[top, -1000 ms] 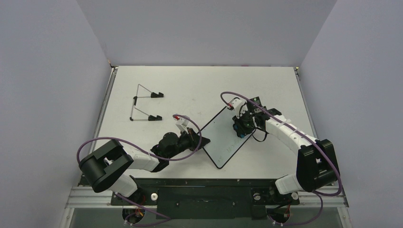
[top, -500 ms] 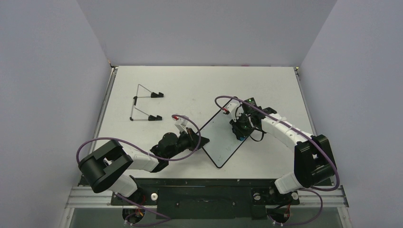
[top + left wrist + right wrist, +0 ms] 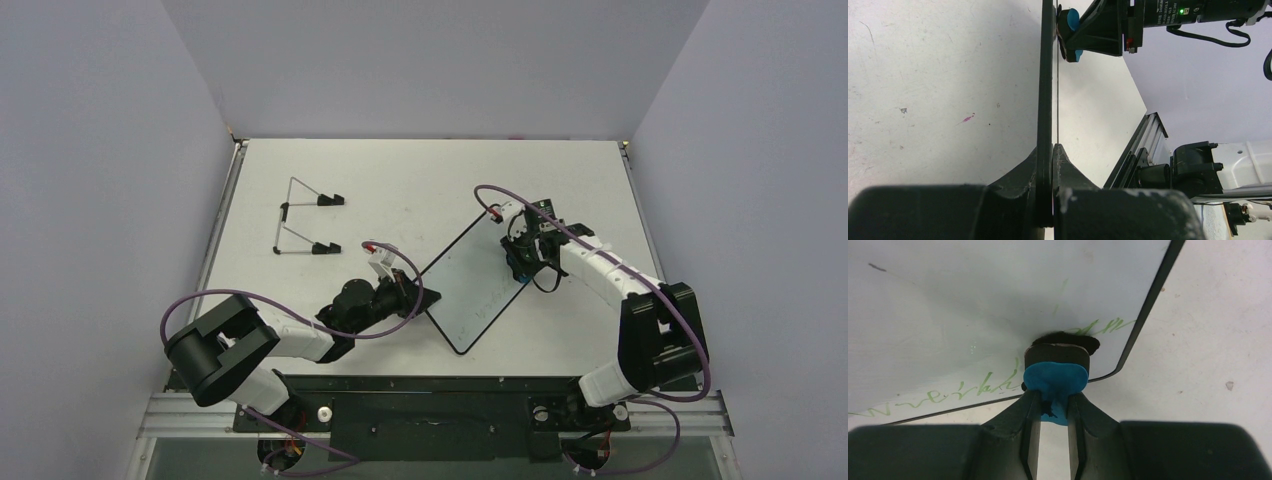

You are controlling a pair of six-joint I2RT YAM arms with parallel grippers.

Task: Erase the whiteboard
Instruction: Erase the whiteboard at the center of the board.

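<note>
The whiteboard [image 3: 468, 288] lies diagonally on the table, white with a black rim. My left gripper [image 3: 413, 297] is shut on its left edge; the left wrist view shows the board edge-on [image 3: 1047, 75] between the jaws [image 3: 1052, 150]. My right gripper [image 3: 520, 262] is shut on the blue-and-black eraser [image 3: 1055, 376] and presses it on the board [image 3: 973, 295] near its right corner. Green handwriting [image 3: 943, 395] runs along the board's near edge, and more [image 3: 1105, 326] shows beside the eraser. The eraser also shows in the left wrist view [image 3: 1071, 30].
A thin wire stand [image 3: 303, 221] with black feet stands at the table's left rear. The table [image 3: 400, 180] is white, with grey walls on three sides. The metal rail with the arm bases [image 3: 430, 410] runs along the near edge.
My right gripper slid the eraser slightly left across the board, then back right and toward the board's right edge. The left gripper and the board have stayed still.
</note>
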